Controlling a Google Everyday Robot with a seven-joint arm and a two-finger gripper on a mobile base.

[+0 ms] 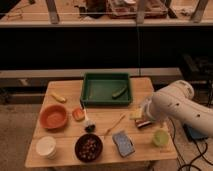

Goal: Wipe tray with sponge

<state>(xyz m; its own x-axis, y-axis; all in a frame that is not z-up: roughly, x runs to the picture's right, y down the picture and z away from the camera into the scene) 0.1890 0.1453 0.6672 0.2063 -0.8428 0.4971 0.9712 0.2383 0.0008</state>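
Observation:
The dark green tray (101,90) stands at the back middle of the wooden table (104,111). A small green vegetable (119,92) lies in its right part. The slate-blue sponge (123,143) lies flat near the table's front edge, right of the middle. My white arm (176,107) reaches in from the right over the table's right side. My gripper (142,116) is at its left end, well above a brown-and-white striped block (144,122), about a hand's width behind and to the right of the sponge. It is well clear of the tray.
An orange bowl (53,116), a white cup (46,147) and a dark bowl of nuts (89,147) stand on the left and front. A banana (58,97), a small brush (87,121), a wooden stick (115,124) and a green cup (160,138) are also on the table.

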